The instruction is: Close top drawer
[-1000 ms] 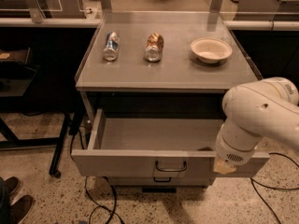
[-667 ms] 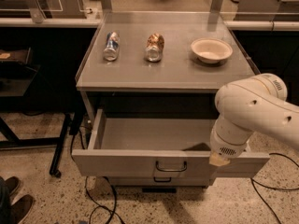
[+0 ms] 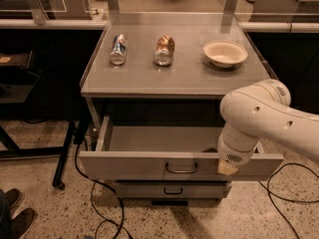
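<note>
The top drawer [image 3: 134, 166] is a wide grey metal drawer with a small dark wire handle [image 3: 182, 169]. It stands pulled out from under the grey cabinet top [image 3: 174, 78], and the part of its inside that shows is bare. My white arm [image 3: 264, 116] reaches in from the right. My gripper [image 3: 227, 166] is at the drawer's front panel, right of the handle and against its top edge. The arm's wrist hides most of it.
On the cabinet top lie two cans, one blue and white [image 3: 118, 49] and one brown [image 3: 164, 50], beside a white bowl [image 3: 225, 53]. A narrower drawer front [image 3: 172, 189] sits below. Cables [image 3: 99, 203] trail on the floor. A dark stand [image 3: 30, 108] is at the left, and shoes [image 3: 12, 215] at the bottom left.
My arm has moved left and a little inward along the drawer front. The drawer front has slid slightly back toward the cabinet.
</note>
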{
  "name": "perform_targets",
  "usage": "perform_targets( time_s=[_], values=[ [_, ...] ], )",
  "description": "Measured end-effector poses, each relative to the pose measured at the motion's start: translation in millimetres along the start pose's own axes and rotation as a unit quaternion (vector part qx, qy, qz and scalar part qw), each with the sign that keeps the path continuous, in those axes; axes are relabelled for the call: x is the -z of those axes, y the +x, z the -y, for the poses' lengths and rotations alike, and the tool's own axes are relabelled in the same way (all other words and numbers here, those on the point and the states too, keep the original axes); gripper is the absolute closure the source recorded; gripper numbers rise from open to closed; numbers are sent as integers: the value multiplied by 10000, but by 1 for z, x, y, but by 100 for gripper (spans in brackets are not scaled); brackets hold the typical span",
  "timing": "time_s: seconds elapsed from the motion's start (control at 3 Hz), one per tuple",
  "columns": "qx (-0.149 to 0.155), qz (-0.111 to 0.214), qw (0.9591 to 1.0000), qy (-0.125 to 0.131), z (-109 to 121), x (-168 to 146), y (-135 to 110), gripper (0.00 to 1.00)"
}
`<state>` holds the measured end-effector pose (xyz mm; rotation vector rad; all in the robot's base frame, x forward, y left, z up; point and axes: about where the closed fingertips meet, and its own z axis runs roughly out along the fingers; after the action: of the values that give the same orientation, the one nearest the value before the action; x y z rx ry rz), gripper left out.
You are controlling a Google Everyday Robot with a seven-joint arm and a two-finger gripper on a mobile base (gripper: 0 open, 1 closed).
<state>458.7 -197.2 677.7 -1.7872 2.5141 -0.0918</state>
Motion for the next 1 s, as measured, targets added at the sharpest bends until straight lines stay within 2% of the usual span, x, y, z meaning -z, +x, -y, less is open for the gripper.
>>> perform_targets(
  time_s=[0.33, 1.0],
  values=[
    [0, 0, 10000, 0, 0, 0, 0, 82],
    [0, 0, 10000, 0, 0, 0, 0, 34]
  ],
)
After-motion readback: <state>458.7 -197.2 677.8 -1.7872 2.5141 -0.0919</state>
